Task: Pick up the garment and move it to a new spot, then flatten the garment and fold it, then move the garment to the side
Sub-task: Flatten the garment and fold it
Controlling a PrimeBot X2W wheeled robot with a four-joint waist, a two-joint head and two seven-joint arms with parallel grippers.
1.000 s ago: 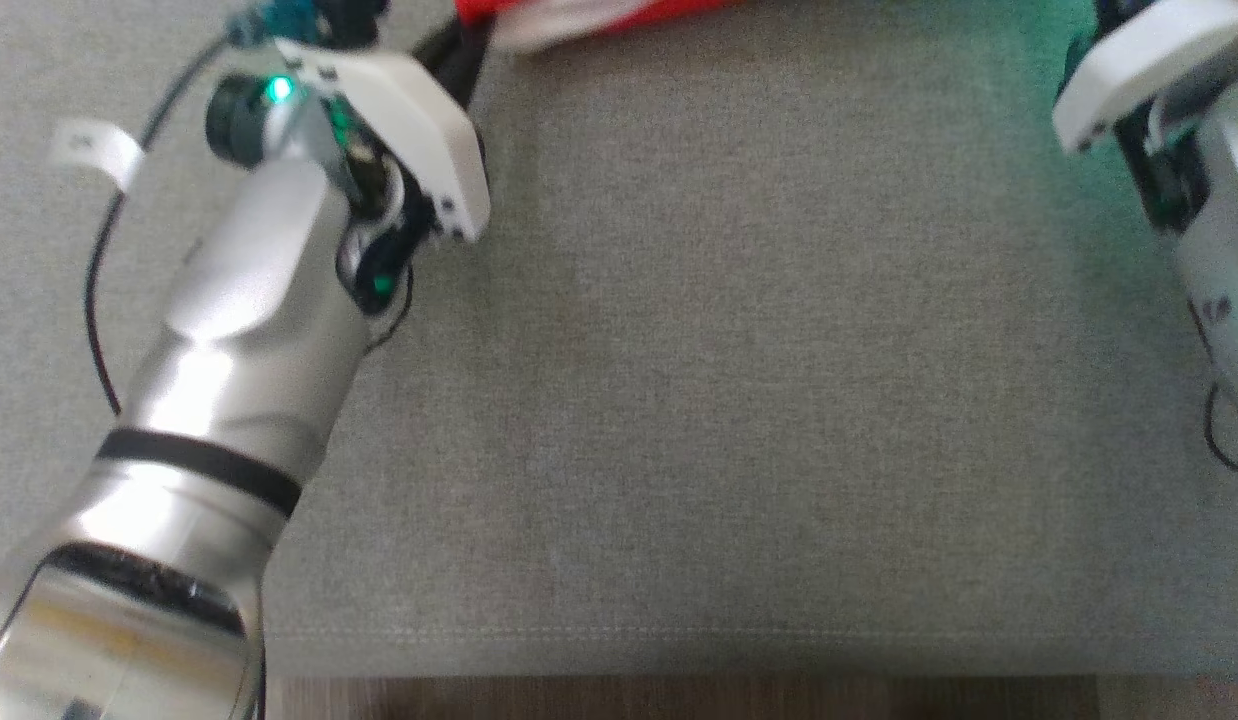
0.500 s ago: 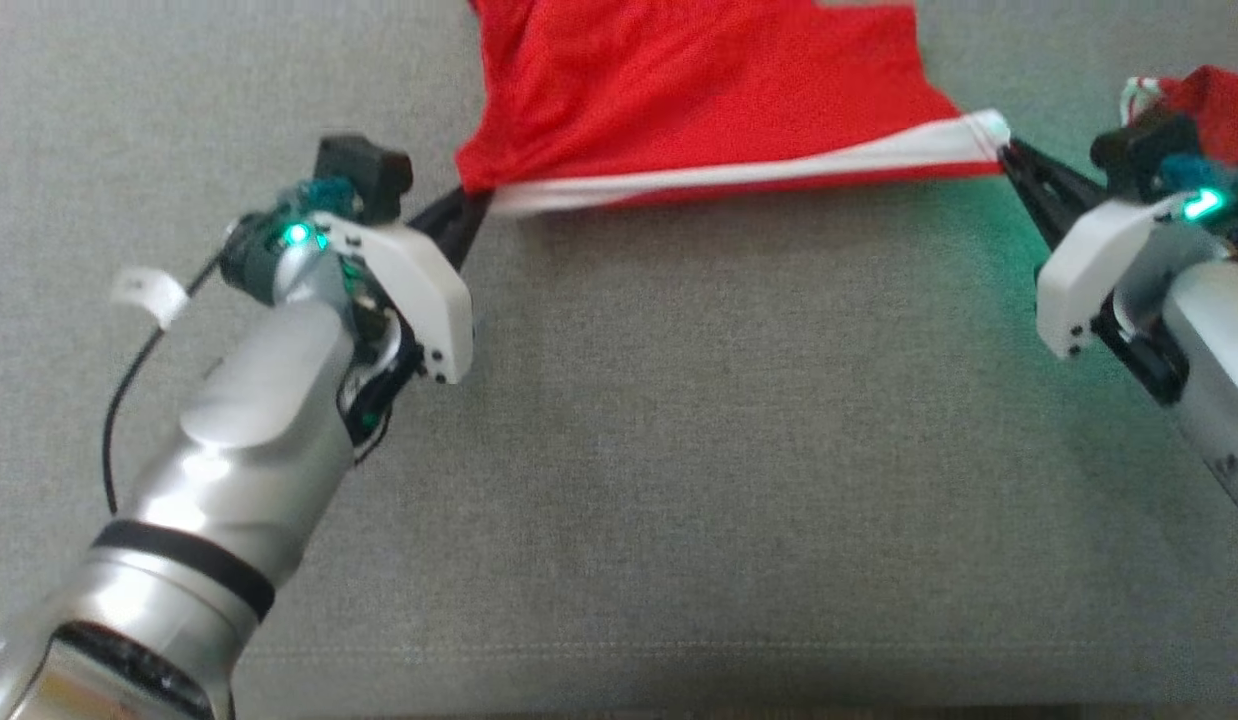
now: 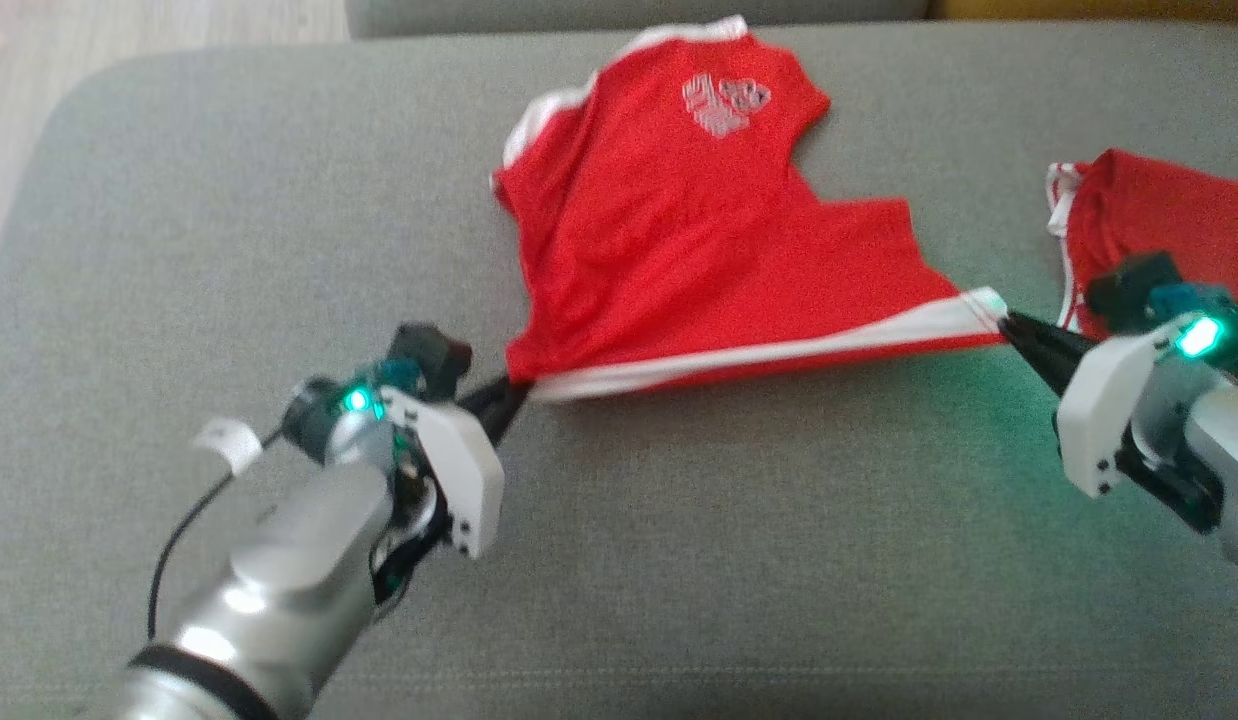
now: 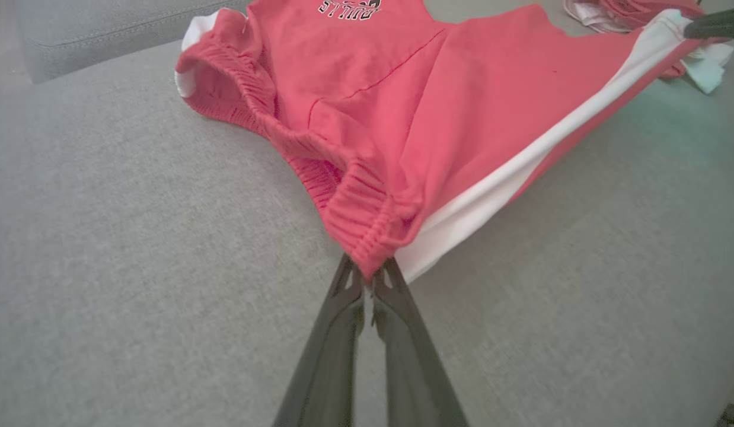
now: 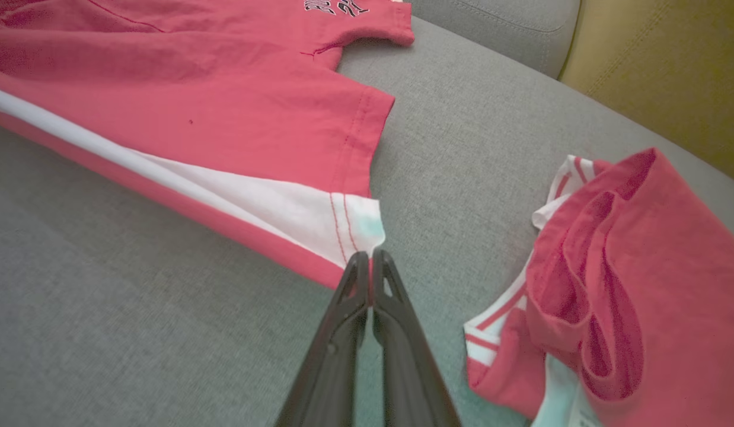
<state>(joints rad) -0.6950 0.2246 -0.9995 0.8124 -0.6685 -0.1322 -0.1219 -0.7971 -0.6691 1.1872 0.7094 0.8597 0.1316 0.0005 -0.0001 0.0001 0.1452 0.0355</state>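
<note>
Head view has tipped up, so the whole red shorts [image 3: 679,240] now show, upper middle. Left gripper [image 3: 519,386] and right gripper [image 3: 1010,322] each pinch a corner, edge stretched tight, ready for flattening.

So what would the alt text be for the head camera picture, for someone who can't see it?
Two robot arms stretch a red garment by its white-striped edge over a grey cushion, the left pincer shut on one corner and the right pincer shut on the other. A second red garment lies crumpled at the far right.
</note>
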